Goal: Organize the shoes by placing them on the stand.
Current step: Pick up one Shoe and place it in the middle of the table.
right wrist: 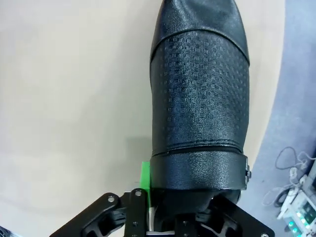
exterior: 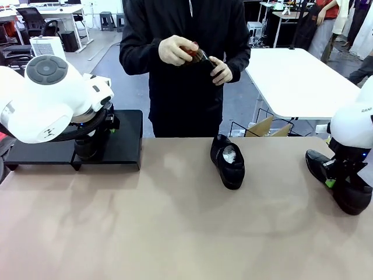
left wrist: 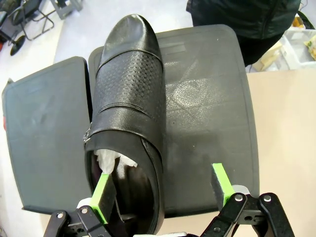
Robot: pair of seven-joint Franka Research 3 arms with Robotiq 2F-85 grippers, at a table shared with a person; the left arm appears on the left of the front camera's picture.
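The brown table (exterior: 145,233) is bare along its near side. At its right edge lies a black shoe (exterior: 355,195), flat on the tabletop, with the right gripper (exterior: 333,178) down on its heel end. In the right wrist view a green pad (right wrist: 145,177) presses against the outer side of the shoe next to the opening. The other finger is hidden behind the leather, so the gripper looks clamped on the shoe's side wall, though the grip itself is not fully visible.

Farther back, near the middle of the table, a second shoe (exterior: 233,172) sits alone with white paper showing in its opening. It is well apart from both arms.

At the far left the black stand (exterior: 125,137) sits on the table's back edge. A third shoe (left wrist: 128,94) lies flat on its top, sole down, with its toe pointing away from the left gripper (left wrist: 163,190). That gripper hangs low over the heel with its jaws spread wide — one green pad dips inside the opening beside the crumpled paper (left wrist: 111,160), and the other stands outside over the bare stand top. Neither pad is squeezing the shoe.

Behind the table a person (exterior: 186,87) in dark clothes stands facing the robot. Both hands (exterior: 175,49) are raised at chest height around a small object (exterior: 197,53) — reddish and black, too small to identify. Beyond, to the right, stands a white table (exterior: 297,81).
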